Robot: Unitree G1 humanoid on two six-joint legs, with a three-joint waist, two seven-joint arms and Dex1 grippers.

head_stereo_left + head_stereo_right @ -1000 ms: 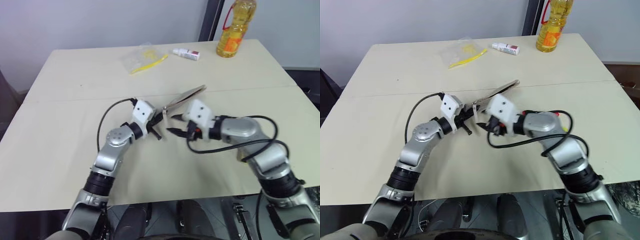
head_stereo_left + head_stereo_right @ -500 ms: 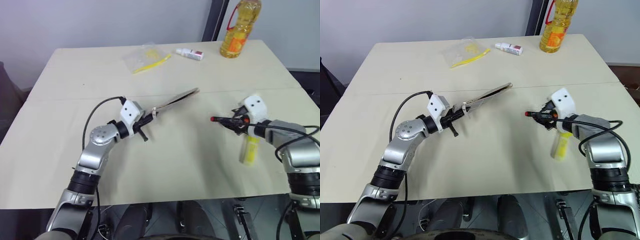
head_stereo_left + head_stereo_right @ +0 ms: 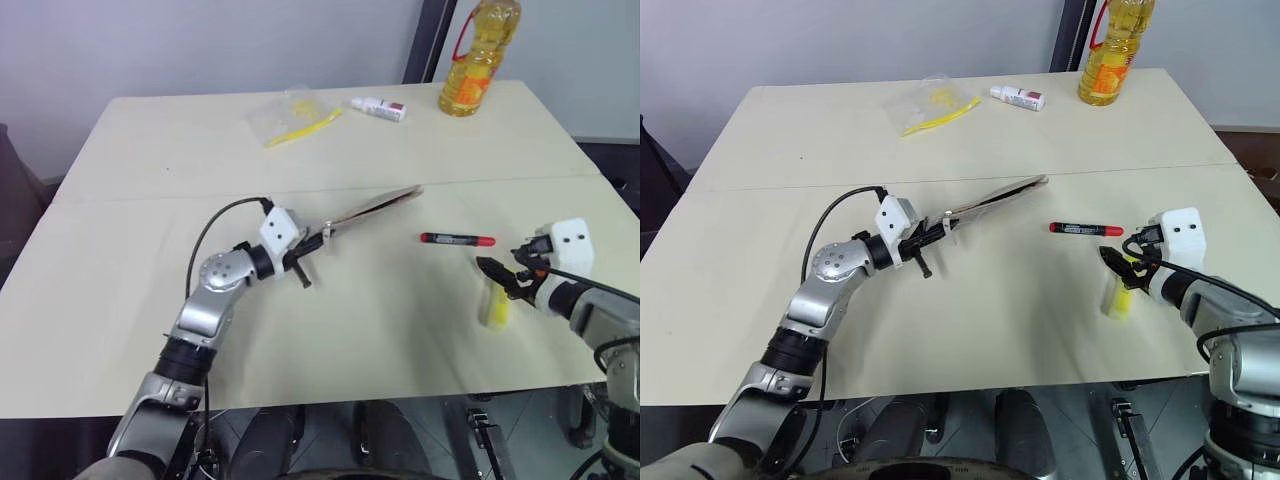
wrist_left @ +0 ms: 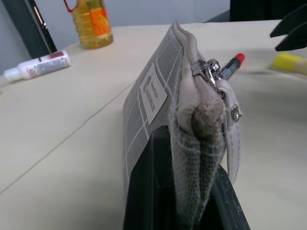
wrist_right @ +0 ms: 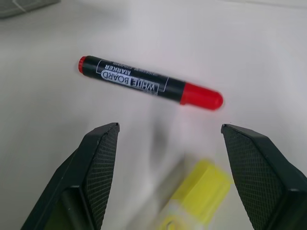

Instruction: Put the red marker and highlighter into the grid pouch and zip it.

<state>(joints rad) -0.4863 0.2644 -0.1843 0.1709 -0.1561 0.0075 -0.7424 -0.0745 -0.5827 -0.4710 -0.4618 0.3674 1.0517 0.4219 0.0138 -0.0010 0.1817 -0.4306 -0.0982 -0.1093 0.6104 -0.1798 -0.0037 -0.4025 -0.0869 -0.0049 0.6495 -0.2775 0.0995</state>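
Two pens lie lower right: right gripper (image 3: 500, 275) wide, should straddle highlighter (image 3: 496, 305) squarely beside red marker (image 3: 457, 239); left gripper (image 3: 308, 253) clamps grid pouch (image 3: 372, 203).

The counter (image 3: 120, 300) lies bare along its near edge and along its left edge, but the left arm reaches across the left half. Mid-counter, the grid pouch (image 3: 375, 205) hangs edge-up off the surface, clamped in the left tool (image 3: 310, 252), barring the way across the centre. Right of it the red marker (image 3: 457, 239) lies flat, with bare surface between the two. The right tool (image 3: 503, 277), jaws spread, hovers over the highlighter (image 3: 495, 308) near the right edge. Along the far edge stand an oil bottle (image 3: 478, 60), a small white tube (image 3: 378, 108) and a clear plastic bag (image 3: 285, 117) — well apart from the rest.
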